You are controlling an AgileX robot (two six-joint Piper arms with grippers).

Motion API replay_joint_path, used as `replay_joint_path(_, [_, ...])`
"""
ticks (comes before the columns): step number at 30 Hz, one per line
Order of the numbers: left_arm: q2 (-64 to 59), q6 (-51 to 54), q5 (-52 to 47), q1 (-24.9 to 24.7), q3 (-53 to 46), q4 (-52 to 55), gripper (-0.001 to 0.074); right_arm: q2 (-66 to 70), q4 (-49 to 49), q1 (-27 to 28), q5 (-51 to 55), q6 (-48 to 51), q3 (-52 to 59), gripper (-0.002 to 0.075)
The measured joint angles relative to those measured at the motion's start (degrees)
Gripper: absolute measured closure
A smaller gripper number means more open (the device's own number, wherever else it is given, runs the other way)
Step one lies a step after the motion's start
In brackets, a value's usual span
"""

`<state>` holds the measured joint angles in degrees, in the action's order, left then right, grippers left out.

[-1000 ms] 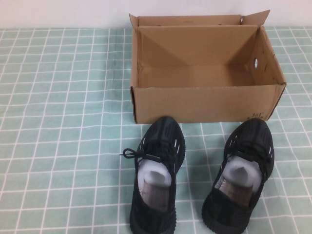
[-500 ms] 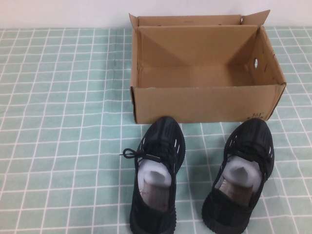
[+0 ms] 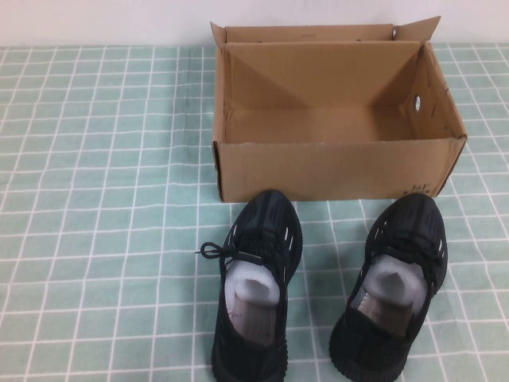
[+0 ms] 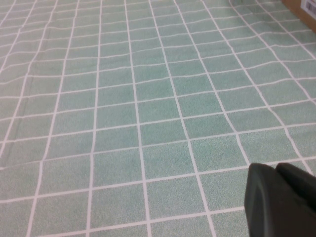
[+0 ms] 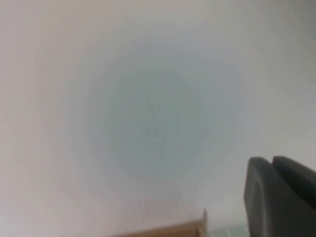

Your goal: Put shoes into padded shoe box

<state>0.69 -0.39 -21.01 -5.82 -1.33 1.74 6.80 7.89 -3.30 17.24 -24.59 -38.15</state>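
Observation:
Two black knit sneakers stand side by side on the table in front of the box, toes toward it: the left shoe (image 3: 256,288) and the right shoe (image 3: 393,283), both with white paper stuffing. The open brown cardboard shoe box (image 3: 334,169) is empty inside. Neither arm shows in the high view. My left gripper (image 4: 275,168) is shut and empty, hovering over bare tablecloth; a corner of the box (image 4: 306,6) shows in that view. My right gripper (image 5: 272,160) is shut and empty, facing a white wall, with a cardboard edge (image 5: 173,229) below it.
A green tablecloth (image 3: 103,199) with a white grid covers the table. A white wall (image 3: 103,20) runs behind the box. The box's back flaps (image 3: 417,29) stand up.

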Motion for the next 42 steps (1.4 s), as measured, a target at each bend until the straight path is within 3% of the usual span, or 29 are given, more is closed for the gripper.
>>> replay_joint_path(3, [0.0,0.0,0.0,0.0,0.0,0.0,0.0739,4.5,2.0,0.0,6.4,4.3,-2.4,0.0734])
replay_joint_path(7, [0.0,0.0,0.0,0.0,0.0,0.0,0.0739,7.3,6.2,0.0,6.0,10.9,-2.9,0.0734])
replay_joint_path(18, [0.0,0.0,0.0,0.0,0.0,0.0,0.0739,18.9,-1.7,0.0,13.2,15.1,-4.1,0.0734])
replay_joint_path(19, [0.0,0.0,0.0,0.0,0.0,0.0,0.0739,20.9,-7.4,0.0,14.7,16.4,-9.1,0.0734])
replay_joint_path(20, [0.0,0.0,0.0,0.0,0.0,0.0,0.0739,23.3,-4.7,0.0,16.4,18.5,-5.8,0.0734])
replay_joint_path(21, [0.0,0.0,0.0,0.0,0.0,0.0,0.0739,26.0,-11.5,-0.2,18.1,21.2,-11.8,0.0734])
replay_joint_path(22, [0.0,0.0,0.0,0.0,0.0,0.0,0.0739,28.1,-7.9,-0.6,19.5,23.5,-8.0,0.0734])
replay_joint_path(27, [0.0,0.0,0.0,0.0,0.0,0.0,0.0739,42.0,-11.3,-7.3,28.2,31.6,-15.3,0.0734])
replay_joint_path(32, [0.0,0.0,0.0,0.0,0.0,0.0,0.0739,54.8,-9.9,-15.1,39.1,34.1,-22.1,0.0734])
replay_joint_path(37, [0.0,0.0,0.0,0.0,0.0,0.0,0.0739,64.3,-7.4,-22.3,42.1,33.9,-26.6,0.0722])
replay_joint_path(39, [0.0,0.0,0.0,0.0,0.0,0.0,0.0739,67.1,-6.5,-25.3,42.7,34.3,-27.2,0.0674])
replay_joint_path(42, [0.0,0.0,0.0,0.0,0.0,0.0,0.0739,70.2,-6.1,-28.8,43.0,34.8,-27.3,0.0533])
